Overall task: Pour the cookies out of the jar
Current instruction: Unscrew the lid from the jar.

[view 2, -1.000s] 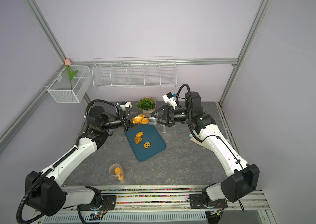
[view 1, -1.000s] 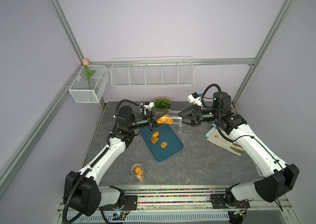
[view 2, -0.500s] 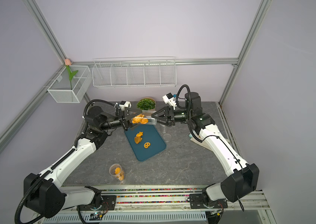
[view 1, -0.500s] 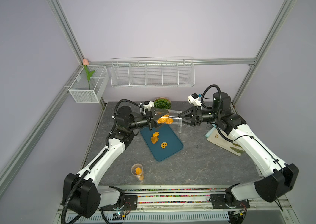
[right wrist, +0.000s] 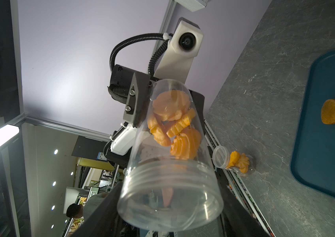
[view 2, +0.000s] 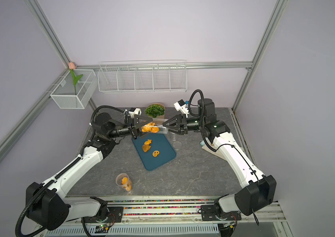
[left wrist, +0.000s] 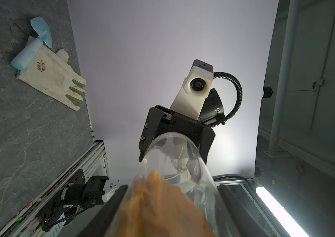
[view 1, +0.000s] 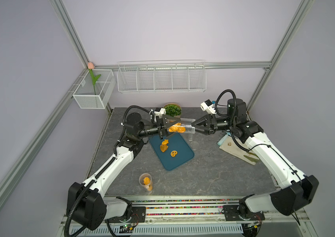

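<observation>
Left gripper and right gripper are both clamping the clear jar over the teal tray; three cookies are lying out, most inside.

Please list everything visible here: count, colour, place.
held jar: 1, clear, raised, on its side
tray: 1, teal, table centre
front jar: 1, clear, table front
cookies: orange, several in held jar, few on tray, some in front jar
lid: 1, clear, beside tray
plant: 1, green, table back
glove: 1, cream, table right
tool: 1, blue, on glove
basket: 1, white, back wall
box: 1, white, left wall
tulip: 1, pink, in box
left gripper, right gripper: black, both shut on held jar
</observation>
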Controlling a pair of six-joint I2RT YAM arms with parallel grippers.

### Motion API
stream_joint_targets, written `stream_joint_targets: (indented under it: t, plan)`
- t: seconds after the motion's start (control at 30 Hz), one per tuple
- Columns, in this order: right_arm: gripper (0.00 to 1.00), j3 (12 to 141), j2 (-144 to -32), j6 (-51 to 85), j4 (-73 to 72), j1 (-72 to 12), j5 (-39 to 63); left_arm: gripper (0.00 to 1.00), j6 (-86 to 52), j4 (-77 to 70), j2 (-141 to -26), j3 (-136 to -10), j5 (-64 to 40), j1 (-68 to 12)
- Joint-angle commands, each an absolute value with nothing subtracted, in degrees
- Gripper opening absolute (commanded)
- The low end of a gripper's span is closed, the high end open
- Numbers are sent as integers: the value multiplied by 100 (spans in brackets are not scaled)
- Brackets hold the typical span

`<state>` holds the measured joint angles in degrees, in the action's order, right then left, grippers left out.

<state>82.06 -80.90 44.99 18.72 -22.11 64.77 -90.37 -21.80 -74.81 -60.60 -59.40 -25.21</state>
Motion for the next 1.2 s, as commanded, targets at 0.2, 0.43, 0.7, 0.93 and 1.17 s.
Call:
stream_joint_targets:
  t: [0.2,0.43,0.7,0.93,1.17]
  plan:
    - [64,8142,-7633,3314,2086,-2045,6442,62,-9527,-2663,-7583,-6135,-5873,-2390]
    - [63,8326,-7559,1558,3290,-2295,5688,62,-9568,-2663,-7629,-6186,-5863,-2391]
    - [60,7517,-6981,142,2262,-2558,4761,62,-9571,-2653,-7647,-6152,-5864,-2392]
    - [63,7497,-6899,-698,2397,-2542,4454,62,-9580,-2643,-7599,-6135,-5876,-2386]
    - [64,7189,-6664,-1111,2443,-2505,4260,62,-9573,-2628,-7617,-6117,-5897,-2393]
